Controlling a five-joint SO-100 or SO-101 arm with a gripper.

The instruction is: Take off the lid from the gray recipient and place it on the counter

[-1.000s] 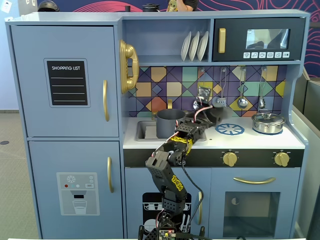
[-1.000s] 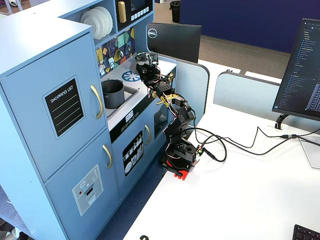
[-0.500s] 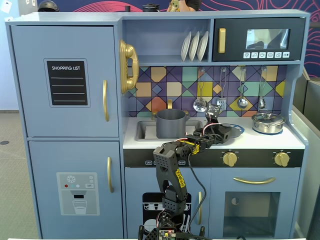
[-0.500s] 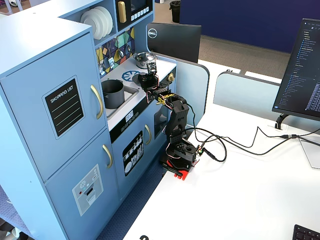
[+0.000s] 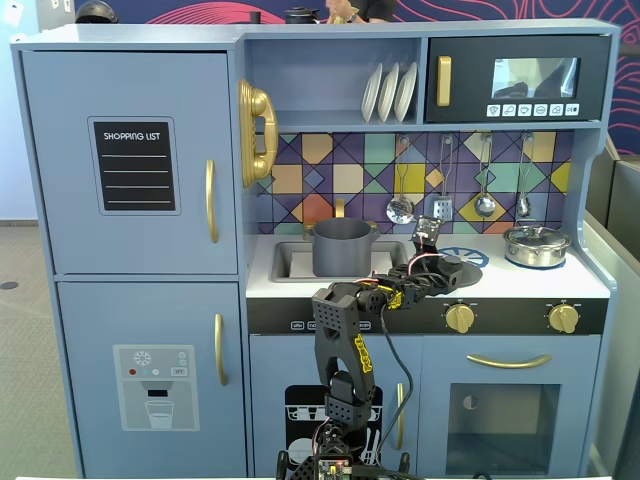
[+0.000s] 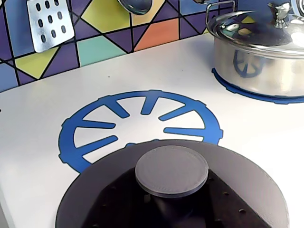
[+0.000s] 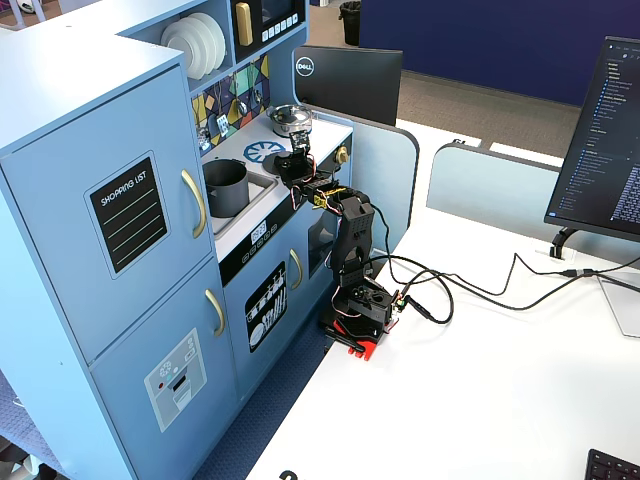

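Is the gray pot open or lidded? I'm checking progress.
Open: the gray pot in the sink shows a bare rim, and its lid sits over the counter.

Open white counter (image 6: 38, 142) lies left of and behind the lid (image 6: 171, 172) in the wrist view, bare around the blue burner print (image 6: 142, 121). To the right stands the silver pot (image 6: 259, 57) — near, not touching. The tiled backsplash (image 6: 104, 28) with hanging utensils (image 5: 440, 190) closes off the rear — the gray recipient (image 5: 342, 247) occupies the sink.

arm (image 5: 345, 345): black segments | yellow joint labels | black cables | base apparently red
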